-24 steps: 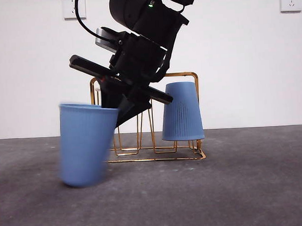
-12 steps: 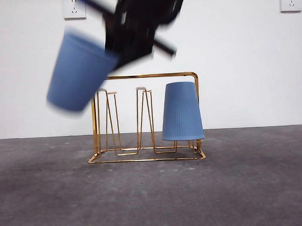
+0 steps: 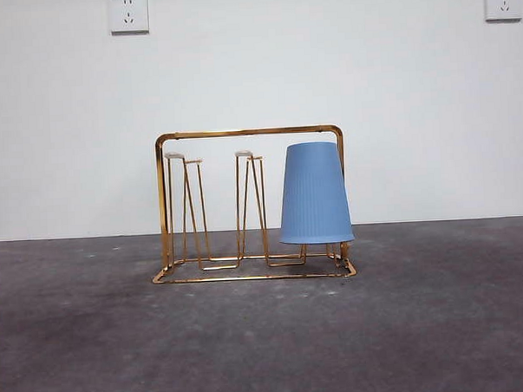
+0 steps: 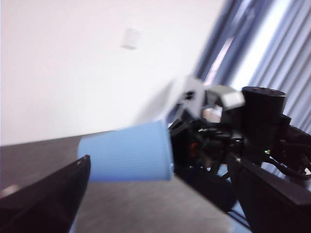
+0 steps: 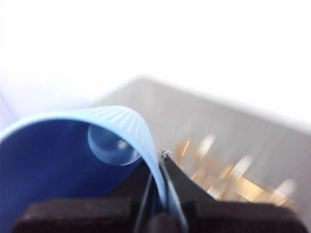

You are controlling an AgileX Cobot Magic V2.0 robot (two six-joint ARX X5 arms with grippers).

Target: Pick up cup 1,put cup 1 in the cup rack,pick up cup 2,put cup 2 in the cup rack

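Cup 2 (image 5: 73, 160) is clamped by its rim in my right pincer (image 5: 158, 194), one jaw inside the wall and one outside, carried high above the surface and out of the front view. Cup 1 (image 3: 314, 194) sits upside down on a peg of the cup rack (image 3: 248, 132). My left pincer (image 4: 160, 194) waits with jaws apart. Next, I judge, I must hand cup 2 over to my left pincer.

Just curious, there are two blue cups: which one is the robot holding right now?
The cup pinched by its rim in the right gripper, lifted away; the other cup sits upside down on the cup rack.
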